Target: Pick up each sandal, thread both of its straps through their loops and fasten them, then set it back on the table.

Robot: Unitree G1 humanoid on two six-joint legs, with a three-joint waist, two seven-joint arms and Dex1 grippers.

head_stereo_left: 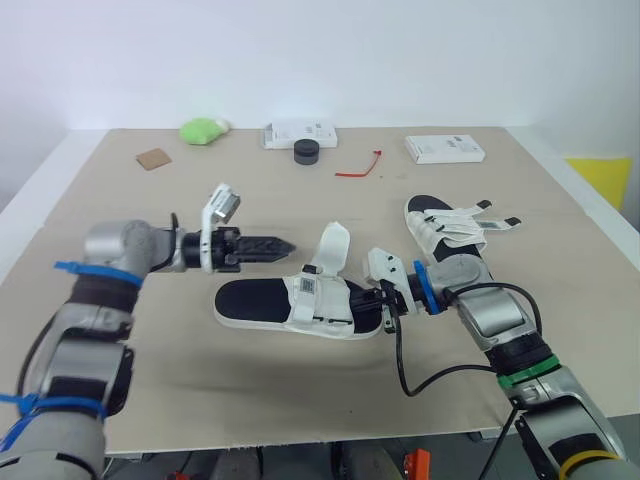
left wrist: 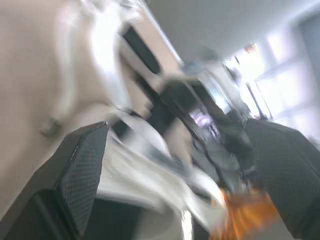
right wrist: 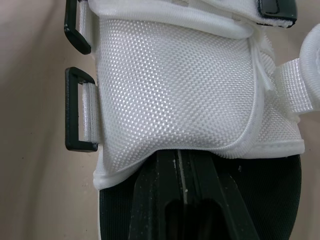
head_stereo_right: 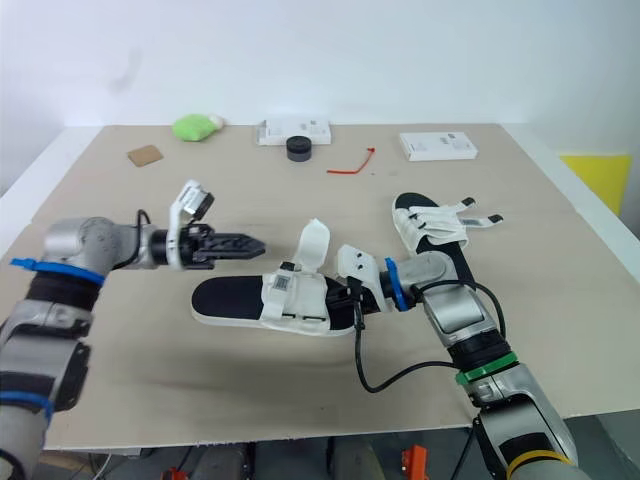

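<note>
White woven fabric formed the upper of the near sandal (head_stereo_left: 290,305), which was laid flat on the counter (head_stereo_left: 300,400), white sole down. The right tool (right wrist: 182,170) was clenched, its tips tucked under that upper from the sandal's right end, judged to steady it. The left tool (head_stereo_left: 283,244) was held released, near the upright strap (head_stereo_left: 333,245), judged ready to take it. Both black loops (right wrist: 80,110) were seen empty.

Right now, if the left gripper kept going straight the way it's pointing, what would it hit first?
Probably the raised white strap of the near sandal, standing directly ahead of the left gripper; depth is uncertain.
</note>
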